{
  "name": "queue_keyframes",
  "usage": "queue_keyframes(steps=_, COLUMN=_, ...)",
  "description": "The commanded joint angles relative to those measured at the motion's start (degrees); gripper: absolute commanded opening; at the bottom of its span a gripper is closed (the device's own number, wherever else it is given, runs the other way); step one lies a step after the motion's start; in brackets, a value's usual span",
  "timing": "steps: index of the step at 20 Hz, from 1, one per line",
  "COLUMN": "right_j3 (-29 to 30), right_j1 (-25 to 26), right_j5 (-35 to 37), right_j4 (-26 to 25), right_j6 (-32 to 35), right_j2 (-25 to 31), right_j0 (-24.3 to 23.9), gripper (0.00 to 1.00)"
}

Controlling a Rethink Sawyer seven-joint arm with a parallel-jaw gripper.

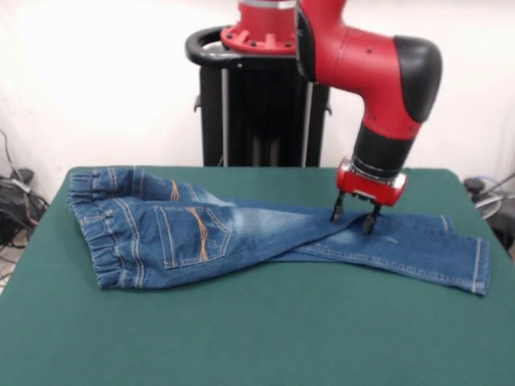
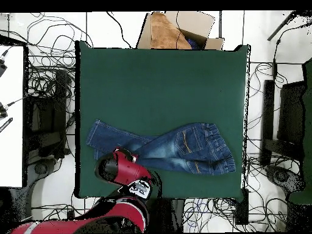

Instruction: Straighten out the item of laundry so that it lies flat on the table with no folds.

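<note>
Reaching down with parted fingers, the pincer (image 1: 356, 220) is touching the jeans (image 1: 241, 233) where the crossed legs overlap on the bench (image 1: 241, 338), seemingly to separate them.

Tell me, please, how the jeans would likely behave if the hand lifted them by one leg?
The jeans look floppy: the legs already lie crossed and creased, so a lifted leg would probably drape and drag the rest. The gathered waistband end seems bulkier and may lag on the felt-like table. The hand sits over the legs.
</note>
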Motion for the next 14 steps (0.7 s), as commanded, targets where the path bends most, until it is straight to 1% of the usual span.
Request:
queue_keyframes(steps=1, right_j3=-11.8, right_j1=7.2, right_j5=32.4, right_j4=0.7, right_j6=11.4, right_j2=-13.7, right_j0=10.9, gripper=1.00)
queue_keyframes(steps=8, right_j3=-11.7, right_j1=6.6, right_j5=32.7, right_j4=-1.3, right_j6=13.0, right_j2=-13.4, right_j0=10.3, gripper=1.00)
queue_keyframes(steps=14, right_j3=-11.1, right_j1=6.3, right_j5=32.2, right_j4=-1.0, right_j6=13.5, right_j2=-12.7, right_j0=10.2, gripper=1.00)
